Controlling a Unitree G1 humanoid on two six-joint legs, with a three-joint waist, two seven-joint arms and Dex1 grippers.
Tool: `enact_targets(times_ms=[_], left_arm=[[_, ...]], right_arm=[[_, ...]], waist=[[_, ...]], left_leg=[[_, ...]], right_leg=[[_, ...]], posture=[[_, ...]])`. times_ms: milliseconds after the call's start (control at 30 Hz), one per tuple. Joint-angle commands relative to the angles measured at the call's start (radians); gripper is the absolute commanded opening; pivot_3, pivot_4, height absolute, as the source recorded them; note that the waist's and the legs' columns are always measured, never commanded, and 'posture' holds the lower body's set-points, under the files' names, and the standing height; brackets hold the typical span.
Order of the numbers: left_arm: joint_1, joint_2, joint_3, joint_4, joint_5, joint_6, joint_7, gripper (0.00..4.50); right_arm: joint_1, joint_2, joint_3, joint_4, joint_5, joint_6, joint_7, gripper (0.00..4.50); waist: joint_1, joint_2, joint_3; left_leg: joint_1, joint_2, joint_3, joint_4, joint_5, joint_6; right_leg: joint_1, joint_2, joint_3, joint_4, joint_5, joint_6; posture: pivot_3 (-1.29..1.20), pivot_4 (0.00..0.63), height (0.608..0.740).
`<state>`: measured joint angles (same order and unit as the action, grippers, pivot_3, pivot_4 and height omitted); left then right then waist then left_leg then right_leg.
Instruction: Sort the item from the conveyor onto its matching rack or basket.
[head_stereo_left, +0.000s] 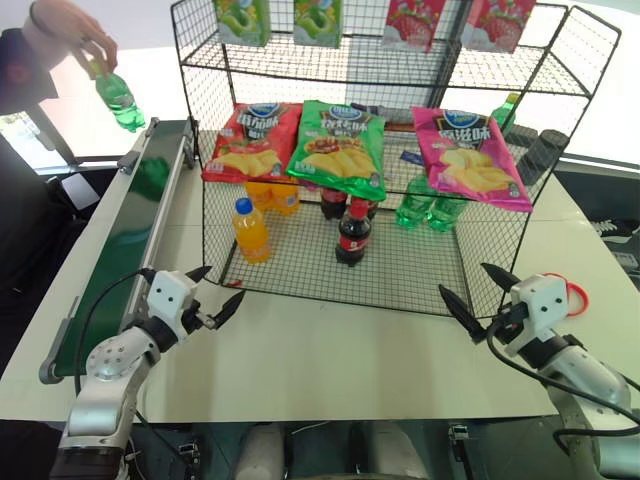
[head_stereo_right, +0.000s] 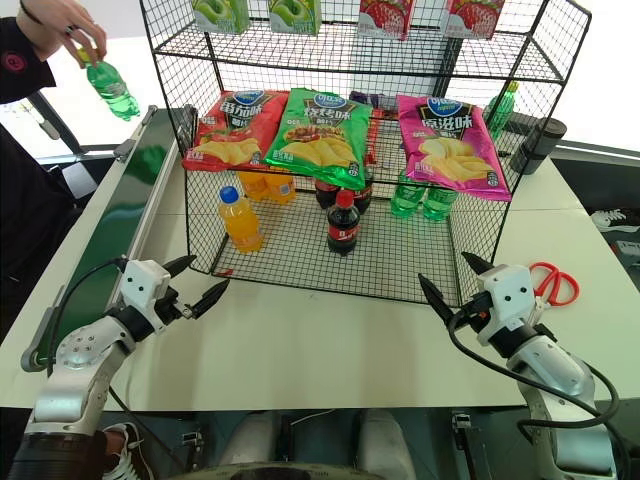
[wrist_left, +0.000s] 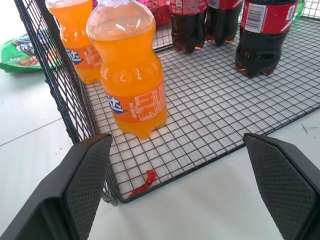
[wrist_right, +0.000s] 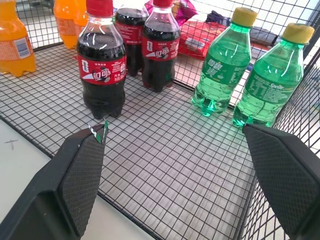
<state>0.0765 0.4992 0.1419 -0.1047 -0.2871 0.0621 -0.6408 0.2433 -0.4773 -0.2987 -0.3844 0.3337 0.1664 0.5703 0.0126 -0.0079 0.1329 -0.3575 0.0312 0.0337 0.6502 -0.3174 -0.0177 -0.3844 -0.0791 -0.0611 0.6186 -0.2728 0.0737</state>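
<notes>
A person's hand (head_stereo_left: 75, 30) holds the item, a small green bottle (head_stereo_left: 121, 100) with a yellow cap, in the air above the far end of the conveyor (head_stereo_left: 125, 235). The black wire basket (head_stereo_left: 400, 272) forms the lowest tier of the rack, straight ahead on the table. Two green bottles (wrist_right: 222, 67) like the item stand at its right side. My left gripper (head_stereo_left: 222, 287) hovers open near the basket's front left corner, beside the belt. In front of the basket's right corner, my right gripper (head_stereo_left: 465, 282) is open too. Both are empty.
Orange bottles (wrist_left: 130, 75) stand at the basket's left and cola bottles (wrist_right: 102, 70) in its middle. Chip bags (head_stereo_left: 340, 145) lie on the shelf above. Red-handled scissors (head_stereo_right: 555, 283) lie on the table at the right. Dark cups (head_stereo_left: 545, 150) stand beside the rack's right side.
</notes>
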Motion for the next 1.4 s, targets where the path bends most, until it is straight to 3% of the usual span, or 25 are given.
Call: enact_targets(times_ms=[33,733,1100,1400], left_arm=[[0.004,0.01,0.04,-0.052,-0.016,0.001,0.009,4.5],[-0.013,0.023,0.093,-0.089,-0.092,0.099,-0.006,4.5],[-0.084,-0.023,0.327,0.025,-0.095,0.085,0.252,4.5],[-0.065,-0.026,0.369,0.113,-0.079,0.042,0.288,4.5]], right_arm=[[-0.016,-0.008,0.004,-0.001,-0.003,-0.015,0.003,4.47],[-0.033,-0.008,0.025,-0.013,-0.003,-0.001,-0.005,4.47],[-0.093,-0.023,0.086,-0.057,0.03,0.067,0.022,4.47],[-0.161,-0.012,0.212,-0.183,0.071,0.186,0.028,4.47]], waist=[[0.0,0.0,0.0],[0.0,0.0,0.0],[-0.002,0.0,0.0],[0.0,-0.002,0.0]], left_leg=[[0.0,0.0,0.0,0.0,0.0,0.0],[0.0,0.0,0.0,0.0,0.0,0.0],[0.0,0.0,0.0,0.0,0.0,0.0],[0.0,0.0,0.0,0.0,0.0,0.0]], right_leg=[[0.0,0.0,0.0,0.0,0.0,0.0],[0.0,0.0,0.0,0.0,0.0,0.0],[0.0,0.0,0.0,0.0,0.0,0.0],[0.0,0.0,0.0,0.0,0.0,0.0]], posture=[[0.0,0.15,0.74],[0.0,0.15,0.74],[0.0,0.15,0.74],[0.0,0.15,0.74]])
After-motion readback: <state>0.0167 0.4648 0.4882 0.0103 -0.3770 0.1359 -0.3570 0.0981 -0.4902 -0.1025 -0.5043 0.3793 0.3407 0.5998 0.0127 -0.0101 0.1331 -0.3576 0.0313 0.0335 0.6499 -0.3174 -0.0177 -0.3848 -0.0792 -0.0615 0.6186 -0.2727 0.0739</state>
